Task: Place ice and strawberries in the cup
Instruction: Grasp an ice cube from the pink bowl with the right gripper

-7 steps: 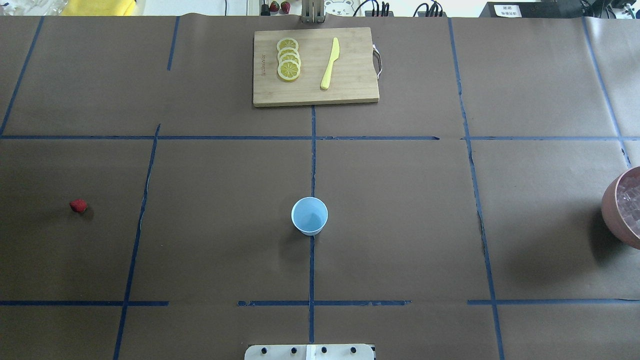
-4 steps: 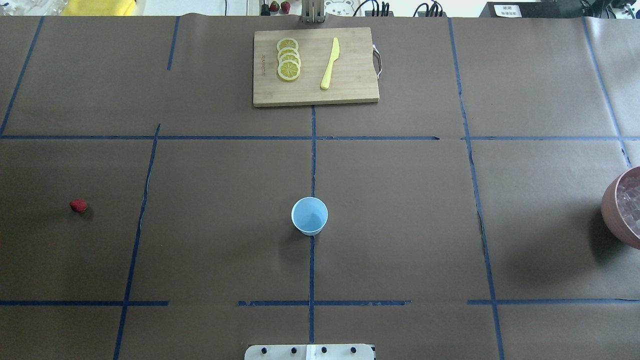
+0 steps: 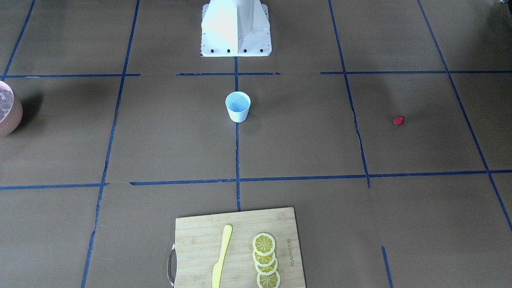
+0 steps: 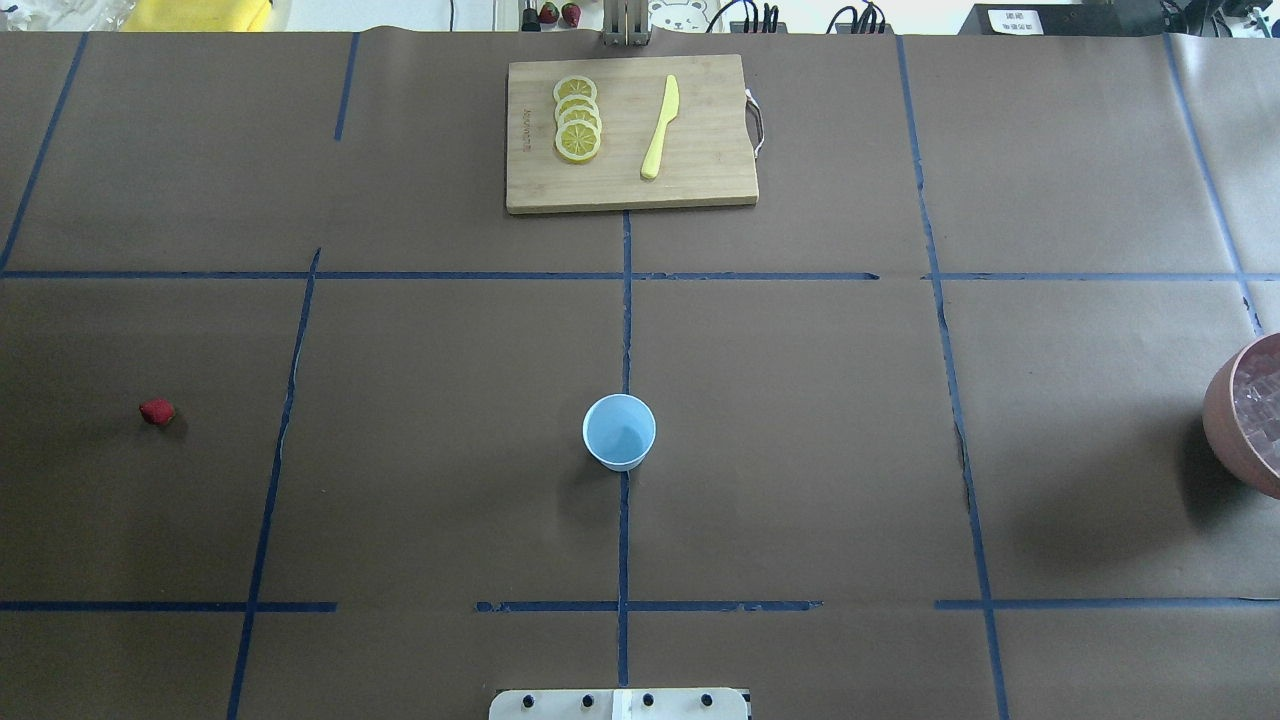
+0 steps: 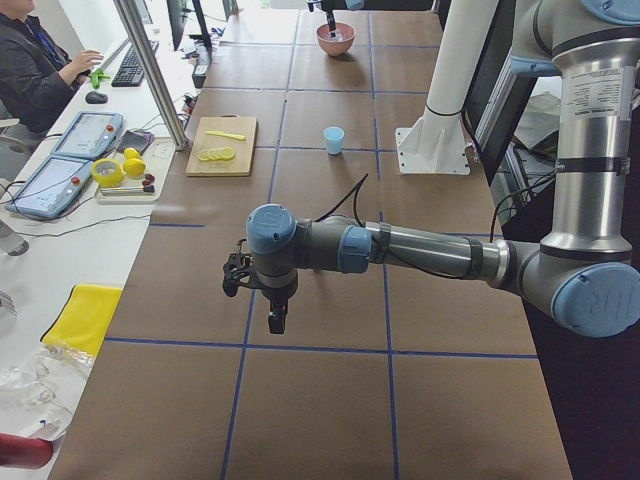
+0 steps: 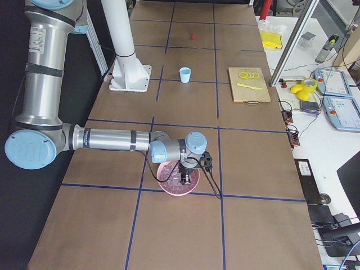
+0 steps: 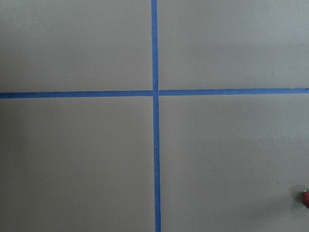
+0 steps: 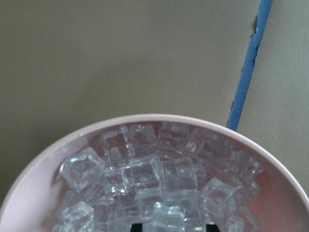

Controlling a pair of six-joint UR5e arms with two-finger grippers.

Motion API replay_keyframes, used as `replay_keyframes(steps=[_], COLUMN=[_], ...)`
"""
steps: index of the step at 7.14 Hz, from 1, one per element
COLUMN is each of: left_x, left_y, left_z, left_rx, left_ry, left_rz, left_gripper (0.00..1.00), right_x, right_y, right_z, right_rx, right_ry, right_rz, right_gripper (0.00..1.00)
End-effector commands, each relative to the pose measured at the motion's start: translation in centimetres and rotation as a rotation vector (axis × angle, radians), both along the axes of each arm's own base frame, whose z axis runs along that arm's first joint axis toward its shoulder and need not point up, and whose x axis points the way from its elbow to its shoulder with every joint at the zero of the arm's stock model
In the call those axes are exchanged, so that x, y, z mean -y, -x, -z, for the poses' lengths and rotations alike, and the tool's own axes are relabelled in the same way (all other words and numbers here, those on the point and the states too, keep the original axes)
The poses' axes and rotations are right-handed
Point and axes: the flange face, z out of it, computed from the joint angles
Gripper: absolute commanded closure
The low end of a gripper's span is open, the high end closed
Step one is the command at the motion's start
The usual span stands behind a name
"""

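Note:
The white cup [image 4: 619, 432] with a pale blue inside stands upright at the table's middle, also seen from the front [image 3: 238, 106]. One red strawberry [image 4: 157, 411] lies alone far to the left, and it peeks in at the left wrist view's edge [image 7: 306, 198]. Ice [image 8: 145, 179] fills the pinkish bowl [image 4: 1245, 420] at the right edge. My right gripper [image 8: 174, 226] hangs over the ice [image 6: 179, 179]. Its two dark fingertips [image 8: 136, 226] stand apart and open, with a cube between them. My left gripper [image 5: 274, 322] hovers above bare table, and I cannot tell its state.
A wooden cutting board [image 4: 700, 170] with lemon slices [image 4: 577, 118] and a yellow knife [image 4: 660, 127] lies at the far middle. The robot's white base [image 3: 236, 28] stands in front of the cup. A person sits at a side desk [image 5: 40, 70].
The cup, the strawberry and the bowl have stayed in place. The shadow on the table beside the bowl has not shifted either.

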Motion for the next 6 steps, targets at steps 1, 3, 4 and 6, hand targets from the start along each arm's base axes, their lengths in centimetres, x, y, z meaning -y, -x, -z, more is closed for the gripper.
replay_keyframes(steps=[1, 3, 4, 6], left_x=[0.0, 0.0, 0.0, 0.0], left_y=[0.0, 0.0, 0.0, 0.0], left_z=[0.0, 0.0, 0.0, 0.1], left_rx=[0.0, 0.0, 0.0, 0.0], left_ry=[0.001, 0.001, 0.001, -0.001], left_rz=[0.001, 0.001, 0.001, 0.001], left_gripper=[0.0, 0.0, 0.0, 0.0], right_x=[0.0, 0.0, 0.1, 0.2], right_y=[0.0, 0.0, 0.0, -0.3], right_z=[0.0, 0.2, 0.5, 3.7], right_rx=[0.001, 0.003, 0.005, 0.02], right_ry=[-0.005, -0.012, -0.019, -0.077], right_rz=[0.004, 0.007, 0.006, -0.001], right_gripper=[0.75, 0.9, 0.93, 0.98])
